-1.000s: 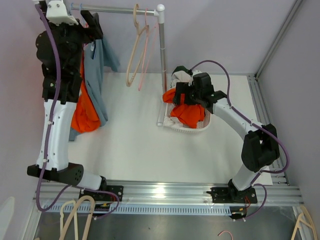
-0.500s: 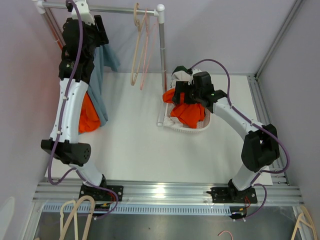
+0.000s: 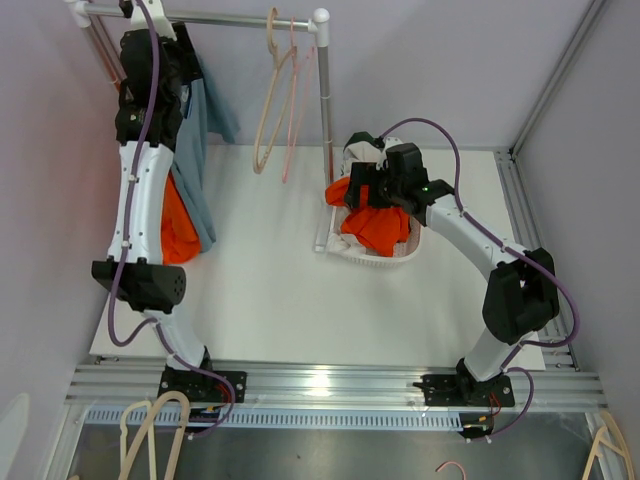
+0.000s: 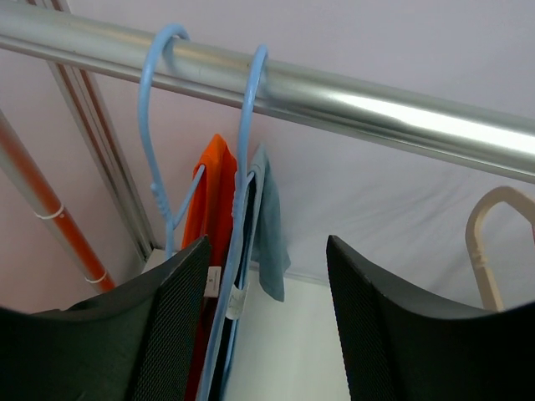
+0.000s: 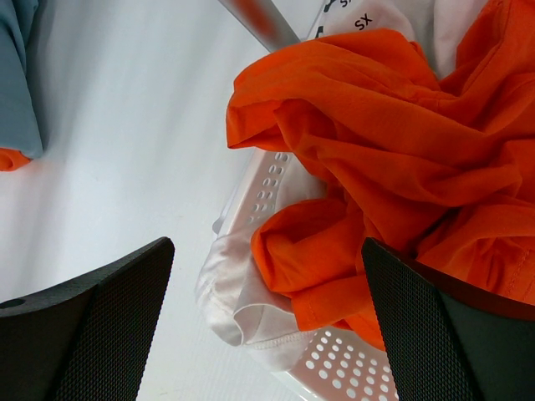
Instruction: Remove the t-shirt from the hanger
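Observation:
A grey-blue t-shirt (image 3: pixel 197 150) and an orange t-shirt (image 3: pixel 180 232) hang on blue hangers (image 4: pixel 242 142) from the metal rail (image 4: pixel 334 92) at the back left. My left gripper (image 3: pixel 165 55) is open and raised just below the rail. In the left wrist view the gripper (image 4: pixel 267 322) has the blue hangers and the shirt collars by its left finger, with part of them between the jaws. My right gripper (image 3: pixel 372 190) is open and empty above the white basket (image 3: pixel 390 262), with orange and white shirts (image 5: pixel 376 150) below it.
Two empty beige and pink hangers (image 3: pixel 277 90) hang on the rail right of the shirts. The rack's right post (image 3: pixel 324 130) stands beside the basket. Spare hangers (image 3: pixel 150 435) lie below the table's front rail.
My left arm has swung down, bringing its gripper close under the rail by the hanging shirts. The empty hangers sway slightly. The right arm has not moved.

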You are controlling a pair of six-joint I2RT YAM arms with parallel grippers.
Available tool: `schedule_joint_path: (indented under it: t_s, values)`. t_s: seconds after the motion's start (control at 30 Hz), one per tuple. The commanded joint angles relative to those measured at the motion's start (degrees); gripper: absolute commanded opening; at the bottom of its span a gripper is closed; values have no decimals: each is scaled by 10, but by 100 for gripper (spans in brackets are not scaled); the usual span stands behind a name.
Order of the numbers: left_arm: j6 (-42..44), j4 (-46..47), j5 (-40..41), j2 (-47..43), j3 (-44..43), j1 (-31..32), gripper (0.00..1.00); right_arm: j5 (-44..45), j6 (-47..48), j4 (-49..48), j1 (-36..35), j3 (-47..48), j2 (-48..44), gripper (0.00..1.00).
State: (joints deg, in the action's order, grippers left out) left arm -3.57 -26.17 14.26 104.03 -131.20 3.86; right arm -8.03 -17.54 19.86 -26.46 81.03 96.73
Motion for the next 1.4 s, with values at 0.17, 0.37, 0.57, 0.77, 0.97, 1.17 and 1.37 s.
schedule_joint_path:
  t_s: [0.17,0.37,0.57,0.77,0.97,1.17,1.37]
  values:
    - [-30,-2,-39,39,-42,-20,54,-3,1,4,-3,20,-3,100]
    - [-38,-8,-40,60,-58,-27,40,-7,2,4,-3,25,2,99]
    - [-51,4,-42,65,-57,-28,9,-6,4,7,-3,25,3,99]
    - [-49,42,-112,47,-63,-28,1,-5,7,9,-3,25,2,99]
    - [-52,76,-166,6,-60,-27,1,-4,8,9,-5,23,0,100]
    - [-48,94,-165,-40,-42,-22,1,1,9,8,-6,21,-7,99]
    - [-42,118,-172,-99,23,-13,1,2,8,11,-9,21,-14,100]
